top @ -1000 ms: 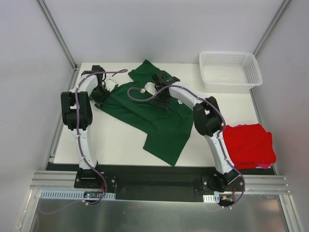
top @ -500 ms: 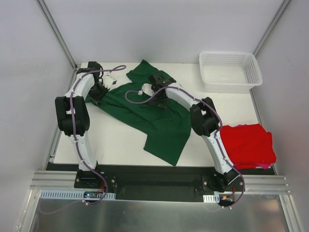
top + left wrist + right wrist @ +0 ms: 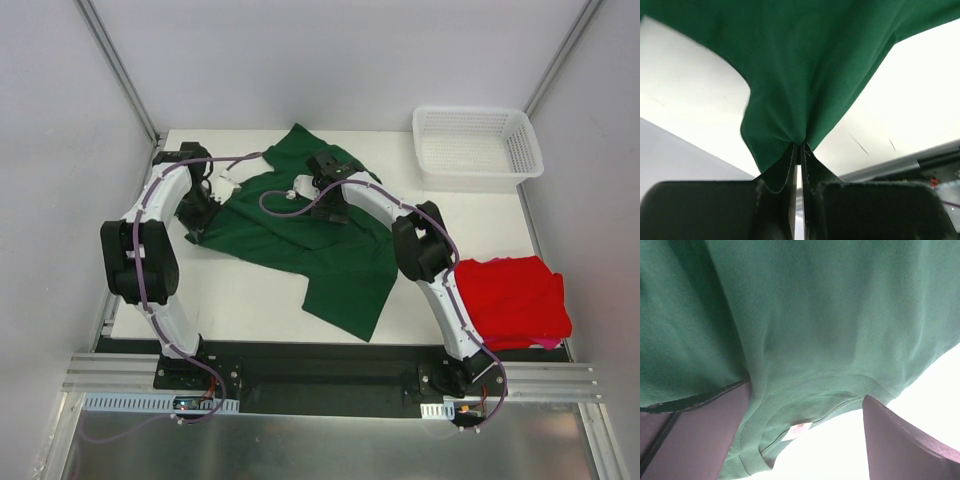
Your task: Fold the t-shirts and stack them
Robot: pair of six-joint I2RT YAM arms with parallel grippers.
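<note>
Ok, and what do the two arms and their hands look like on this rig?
The left arm and right arm have white links, chunky black joint housings and a purplish cable looped along each. The left hand and right hand have flat dark fingers.

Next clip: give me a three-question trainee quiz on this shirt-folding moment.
1. True or false: the left claw is shut on the green t-shirt.
2. Fill in: the right claw has its jaws ____ over that shirt's collar.
3. Where is the red t-shirt? A) under the green one B) at the near right corner of the table C) at its far left corner
Key: 1 true; 2 open; 3 B.
</note>
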